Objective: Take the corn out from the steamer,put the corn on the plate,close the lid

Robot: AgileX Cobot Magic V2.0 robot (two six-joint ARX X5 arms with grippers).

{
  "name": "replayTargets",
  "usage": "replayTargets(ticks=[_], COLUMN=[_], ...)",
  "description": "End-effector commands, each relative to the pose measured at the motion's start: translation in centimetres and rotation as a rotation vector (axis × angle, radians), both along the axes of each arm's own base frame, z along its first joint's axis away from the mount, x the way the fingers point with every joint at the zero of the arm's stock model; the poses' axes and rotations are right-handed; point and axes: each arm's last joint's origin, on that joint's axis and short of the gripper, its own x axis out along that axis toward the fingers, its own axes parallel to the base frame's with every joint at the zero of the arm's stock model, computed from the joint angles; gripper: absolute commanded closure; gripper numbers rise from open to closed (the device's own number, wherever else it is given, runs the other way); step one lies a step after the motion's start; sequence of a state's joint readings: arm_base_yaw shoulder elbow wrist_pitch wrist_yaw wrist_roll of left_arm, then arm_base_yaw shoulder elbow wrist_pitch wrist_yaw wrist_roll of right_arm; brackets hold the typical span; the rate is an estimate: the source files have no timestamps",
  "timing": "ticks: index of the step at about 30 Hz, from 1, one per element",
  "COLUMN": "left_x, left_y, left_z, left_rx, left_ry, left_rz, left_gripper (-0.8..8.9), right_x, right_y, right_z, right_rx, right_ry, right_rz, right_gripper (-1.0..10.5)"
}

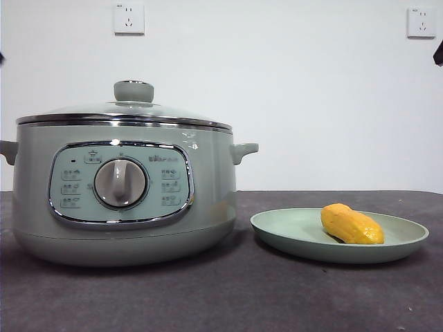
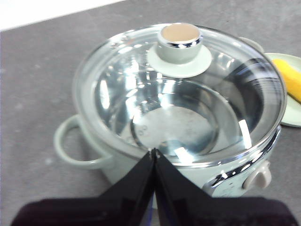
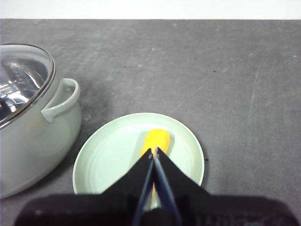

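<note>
The sage-green steamer [image 1: 118,200] stands on the left of the table with the glass lid [image 1: 124,114] seated on its rim, knob [image 2: 179,41] up. Through the glass the pot's inside looks bare metal. The corn [image 1: 351,225] lies on the pale-green plate [image 1: 297,228] to the right of the pot. My left gripper [image 2: 154,151] hangs short of the steamer, shut and holding nothing. My right gripper [image 3: 154,151] hangs short of the plate [image 3: 108,155], shut and empty, clear of the cob.
The dark grey tabletop [image 1: 228,297] runs to a white wall with two sockets [image 1: 129,19]. A black arm tip [image 1: 438,54] shows at the top right edge of the front view. The steamer's side handle [image 3: 63,101] sticks out toward the plate.
</note>
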State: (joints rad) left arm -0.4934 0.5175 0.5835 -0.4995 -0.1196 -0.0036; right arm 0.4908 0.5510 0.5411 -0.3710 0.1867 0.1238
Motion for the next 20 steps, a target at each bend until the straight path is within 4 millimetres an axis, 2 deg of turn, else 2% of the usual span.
replayTargets(ticks=[1, 5, 8, 15, 20], left_x=[-1.3, -3.0, -3.4, -2.2, -1.4], left_y=[1.1, 2.7, 3.6, 4.5, 4.8], left_z=[0.6, 0.9, -0.3, -6.7, -9.9], left_rx=[0.006, -0.041, -0.058, -0.052, -0.058], left_ry=[-0.079, -0.204, -0.289, -0.299, -0.256], left_rz=[0.023, 0.109, 0.194, 0.311, 0.358], left_gripper=[8.16, 8.16, 8.16, 8.16, 8.16], right_x=[0.0, -0.1, -0.1, -0.1, -0.1], right_y=[0.0, -0.1, -0.1, -0.1, -0.1], right_z=[-0.3, -0.5, -0.5, -0.5, -0.5], right_rx=[0.002, -0.008, -0.01, -0.011, -0.011], right_ry=[0.013, 0.032, 0.035, 0.037, 0.037], right_rz=[-0.006, -0.006, -0.006, -0.007, -0.006], right_gripper=[9.5, 9.5, 9.5, 9.5, 9.5])
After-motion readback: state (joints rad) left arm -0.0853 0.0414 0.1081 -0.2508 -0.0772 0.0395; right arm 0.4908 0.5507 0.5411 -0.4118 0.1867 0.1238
